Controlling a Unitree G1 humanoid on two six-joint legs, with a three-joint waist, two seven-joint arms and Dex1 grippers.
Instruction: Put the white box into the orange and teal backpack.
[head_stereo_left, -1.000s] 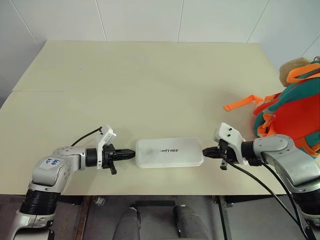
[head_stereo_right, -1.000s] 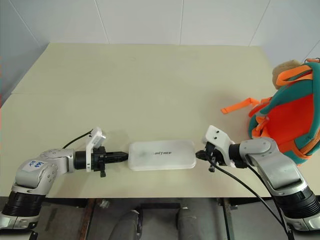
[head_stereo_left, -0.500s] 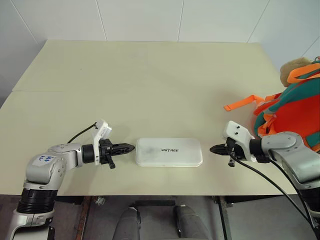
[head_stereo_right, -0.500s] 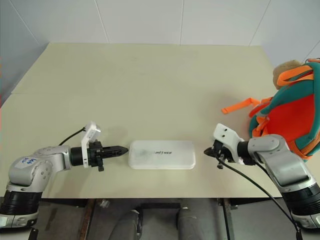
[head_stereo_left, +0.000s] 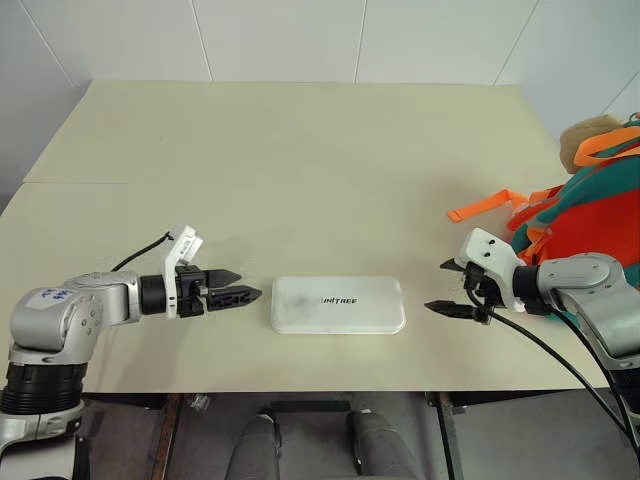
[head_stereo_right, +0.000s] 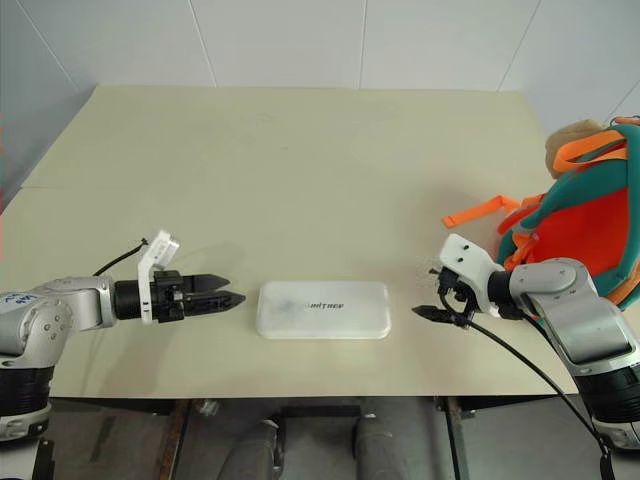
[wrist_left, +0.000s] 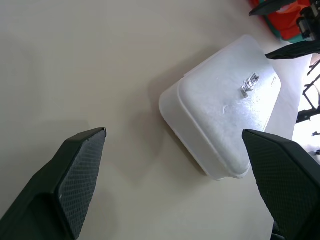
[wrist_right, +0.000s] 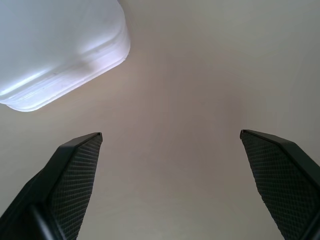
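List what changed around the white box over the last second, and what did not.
Both hands backed off from the ends of the flat white rectangular box and opened: the left hand moved out to the robot's left, the right hand out to its right. Nothing is held. The box stayed flat on the beige table, and the orange and teal backpack stayed at the table's right edge.

Cream table (head_stereo_left: 300, 150) fills most of scene; matte top, faint seam running in from its left edge. White tiled wall (head_stereo_left: 280, 40) directly behind table's far edge, thin grout lines visible. Below table's near edge, dark floor (head_stereo_left: 480, 440) and metal table legs (head_stereo_left: 447, 440).
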